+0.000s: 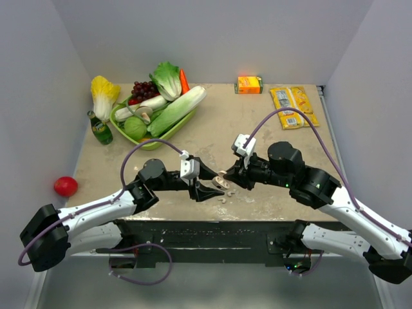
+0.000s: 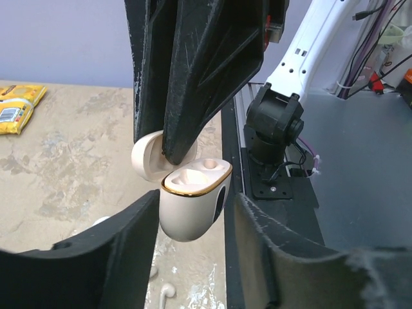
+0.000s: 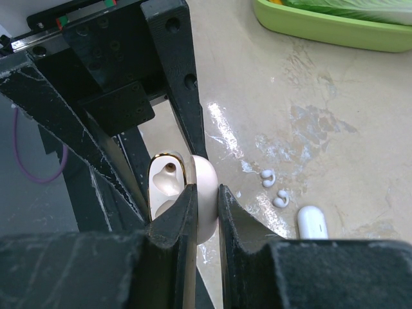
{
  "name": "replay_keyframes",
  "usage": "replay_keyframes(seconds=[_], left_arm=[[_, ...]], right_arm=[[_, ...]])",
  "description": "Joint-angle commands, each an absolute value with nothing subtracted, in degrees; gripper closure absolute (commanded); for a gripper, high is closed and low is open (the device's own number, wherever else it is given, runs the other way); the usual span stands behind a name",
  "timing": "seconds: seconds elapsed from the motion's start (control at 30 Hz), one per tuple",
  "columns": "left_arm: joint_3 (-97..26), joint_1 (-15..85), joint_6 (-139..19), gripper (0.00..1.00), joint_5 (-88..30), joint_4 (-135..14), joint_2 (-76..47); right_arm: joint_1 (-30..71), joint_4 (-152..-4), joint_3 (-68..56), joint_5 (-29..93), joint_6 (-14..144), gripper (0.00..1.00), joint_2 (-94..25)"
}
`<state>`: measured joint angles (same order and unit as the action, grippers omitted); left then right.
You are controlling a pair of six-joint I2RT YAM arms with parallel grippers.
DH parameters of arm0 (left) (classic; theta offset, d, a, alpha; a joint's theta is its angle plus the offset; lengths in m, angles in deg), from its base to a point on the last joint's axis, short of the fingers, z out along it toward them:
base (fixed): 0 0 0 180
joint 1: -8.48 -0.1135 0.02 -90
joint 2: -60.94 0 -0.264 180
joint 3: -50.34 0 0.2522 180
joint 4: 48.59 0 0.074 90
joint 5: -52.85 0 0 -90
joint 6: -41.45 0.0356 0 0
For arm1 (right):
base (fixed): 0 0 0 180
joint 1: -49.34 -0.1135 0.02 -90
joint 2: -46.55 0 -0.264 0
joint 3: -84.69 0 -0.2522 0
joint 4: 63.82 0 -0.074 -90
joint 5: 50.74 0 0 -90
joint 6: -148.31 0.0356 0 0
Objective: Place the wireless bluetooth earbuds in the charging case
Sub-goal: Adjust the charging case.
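The cream-white charging case (image 2: 190, 209) hangs open above the table, its gold-rimmed tan wells empty. My right gripper (image 3: 207, 188) is shut on the case's lid (image 3: 207, 203) and holds the case up from there. My left gripper (image 2: 196, 196) is open, its fingers on either side of the case body; one finger touches it and a thin gap shows at the other. In the top view both grippers meet at the case (image 1: 221, 182) in the table's middle. Two tiny white earbuds (image 3: 268, 178) (image 3: 280, 200) lie loose on the table below; one earbud (image 2: 168, 291) shows under the left fingers.
A white pill-shaped object (image 3: 313, 223) lies beside the earbuds. At the back left stand a green tray (image 1: 152, 143) of vegetables and a green bottle (image 1: 100, 129). An orange carton (image 1: 250, 84) and yellow packets (image 1: 293, 107) sit at the back right. A red fruit (image 1: 65, 186) lies at the table's left edge.
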<state>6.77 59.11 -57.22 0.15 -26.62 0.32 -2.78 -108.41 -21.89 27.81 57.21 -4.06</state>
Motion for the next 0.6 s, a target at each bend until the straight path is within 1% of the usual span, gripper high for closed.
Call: replay_keyframes(seconds=[0.0, 0.07, 0.57], left_arm=[[5.0, 58.8, -58.6, 0.43, 1.1, -23.7, 0.1], [5.1, 58.8, -58.6, 0.40, 1.1, -23.7, 0.1], [4.1, 58.8, -59.5, 0.39, 1.8, -22.6, -0.8]], right_arm=[[-3.0, -107.0, -21.3, 28.3, 56.6, 1.00, -3.5], [-3.0, -106.9, -21.3, 28.3, 56.6, 1.00, -3.6], [-3.0, -106.2, -21.5, 28.4, 56.6, 1.00, -4.6]])
